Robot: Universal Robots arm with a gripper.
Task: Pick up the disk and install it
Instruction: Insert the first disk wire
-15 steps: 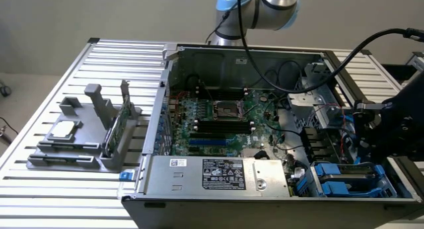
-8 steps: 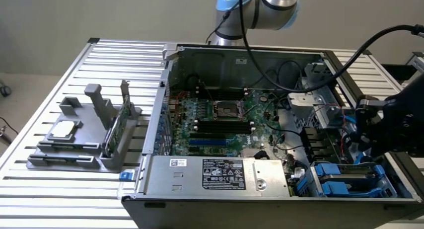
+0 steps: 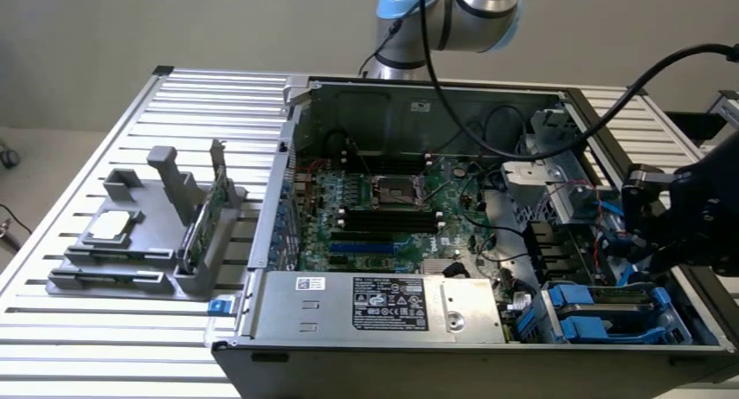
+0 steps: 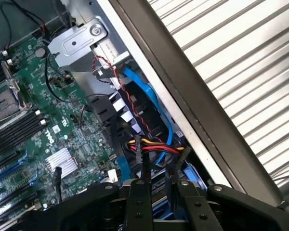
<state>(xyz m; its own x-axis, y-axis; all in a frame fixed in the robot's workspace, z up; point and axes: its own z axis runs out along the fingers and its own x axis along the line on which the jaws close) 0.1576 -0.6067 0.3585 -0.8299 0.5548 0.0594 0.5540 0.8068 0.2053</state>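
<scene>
Entry, from the exterior view's left: I am logging a grey fixture [image 3: 127,243], then the open computer case [image 3: 404,96], then the disk [image 3: 600,311] sitting in the drive bay at the case's right end. The gripper [image 4: 160,193] is hovering above it, fingers narrowly parted, gripping nothing.

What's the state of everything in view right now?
Computer case: open, insides exposed.
Disk: standing on edge inside the case, at the exterior view's right, in its blue frame.
End effector: above the cables beside the disk.
Chip: lying flat on the grey holder.
Green card: standing on edge in the same holder.
</scene>
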